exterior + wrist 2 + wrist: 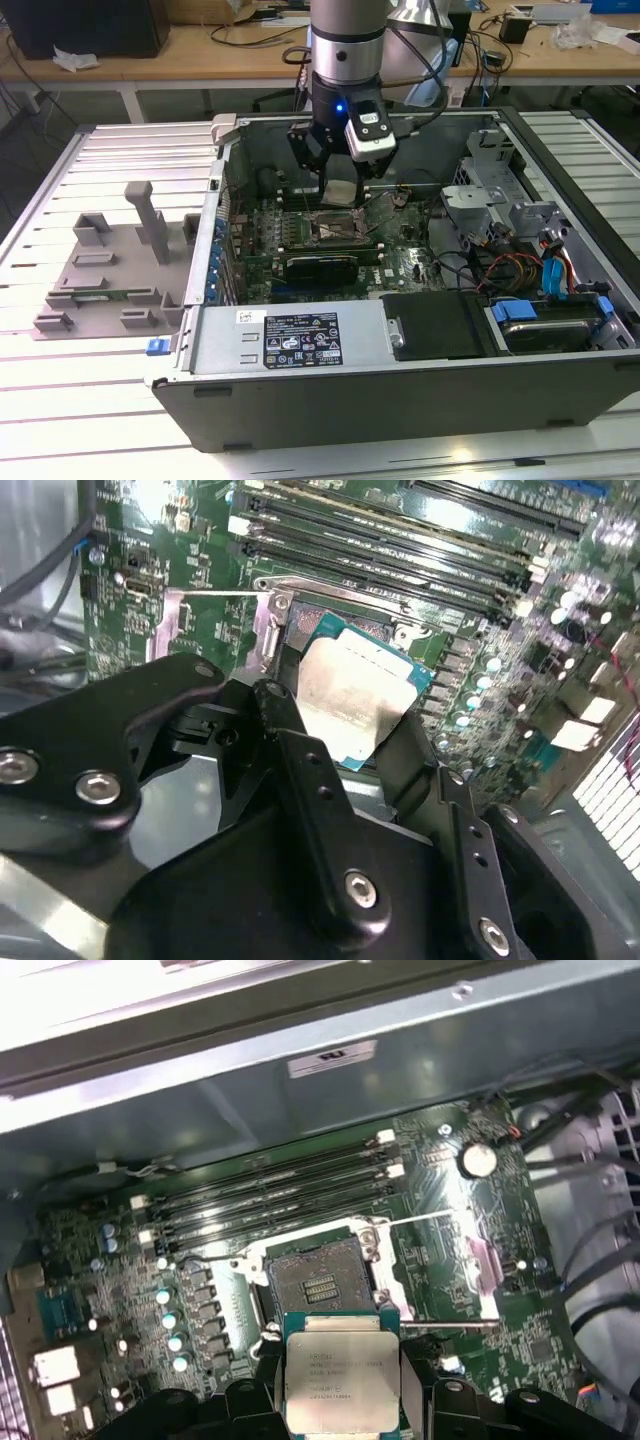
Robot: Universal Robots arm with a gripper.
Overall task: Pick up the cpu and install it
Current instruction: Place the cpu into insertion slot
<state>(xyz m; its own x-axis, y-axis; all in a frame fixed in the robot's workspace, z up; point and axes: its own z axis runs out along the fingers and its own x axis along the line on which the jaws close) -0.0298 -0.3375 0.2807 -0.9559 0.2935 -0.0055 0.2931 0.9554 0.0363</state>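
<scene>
My gripper [340, 190] hangs inside the open computer case [300, 390], shut on the cpu [340, 193]. The cpu [342, 1380] is a flat square chip with a silver metal top and a green edge, held level between the black fingers [300, 750] in both wrist views. It also shows as the cpu [350, 695] above the motherboard. The dark metal-framed socket [315, 1280] lies open a short way below the chip, its load plate [455, 1265] swung aside. In the exterior view the socket [335, 228] sits just under the gripper.
A grey plastic fixture [110, 270] with upright blocks lies on the slatted table at the exterior view's left. Memory slots [270, 1185] run beside the socket. A black card [320, 268], a drive cage [480, 190] and bundled cables [530, 270] crowd the case interior.
</scene>
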